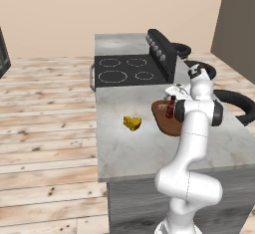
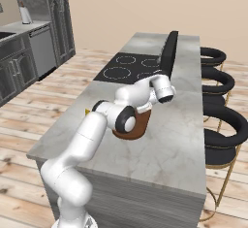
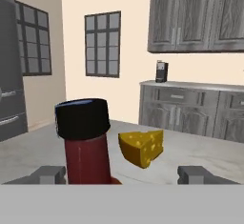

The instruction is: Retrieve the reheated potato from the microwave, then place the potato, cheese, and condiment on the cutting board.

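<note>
Our fingers (image 3: 47,174) stand wide around the condiment bottle (image 3: 86,142) upright on the cutting board (image 1: 164,116); cheese (image 1: 132,123) waits on the bench (image 1: 129,153).

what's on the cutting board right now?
The condiment stands upright on the cutting board, with the open gripper around it. The arm covers much of the board, so whether the potato is there cannot be told. The cheese lies off it, on the counter.
</note>
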